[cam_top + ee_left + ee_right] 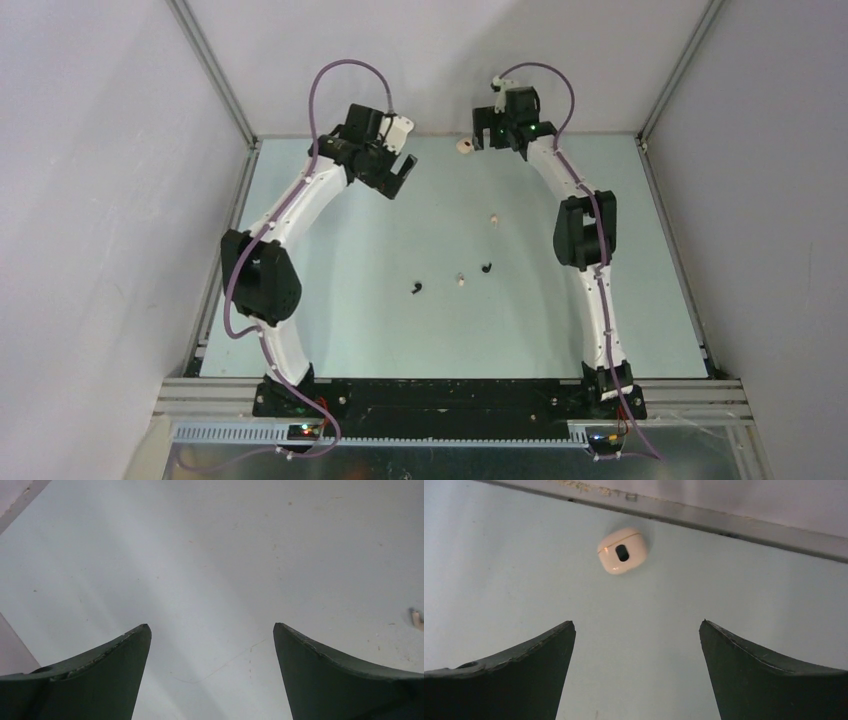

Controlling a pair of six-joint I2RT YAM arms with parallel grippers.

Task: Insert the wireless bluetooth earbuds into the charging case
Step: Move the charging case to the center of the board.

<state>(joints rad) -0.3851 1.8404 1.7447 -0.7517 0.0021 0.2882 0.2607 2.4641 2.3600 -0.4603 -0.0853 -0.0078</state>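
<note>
The cream charging case [464, 146] lies near the back wall, lid shut, with a black oval on its side; in the right wrist view [622, 551] it lies ahead of the fingertips. My right gripper [480, 140] [636, 625] is open and empty just right of it, not touching. Two cream earbuds [493, 218] [460, 280] and two black earbuds [486, 268] [416, 289] lie loose mid-table. My left gripper [400, 178] [210, 627] is open and empty over bare table at the back left. A small pale object [416, 619], possibly an earbud, shows at the left wrist view's right edge.
The pale green table [330, 320] is fenced by a metal rail [734, 522] and grey walls at the back and sides. Both arms reach to the far end of the table.
</note>
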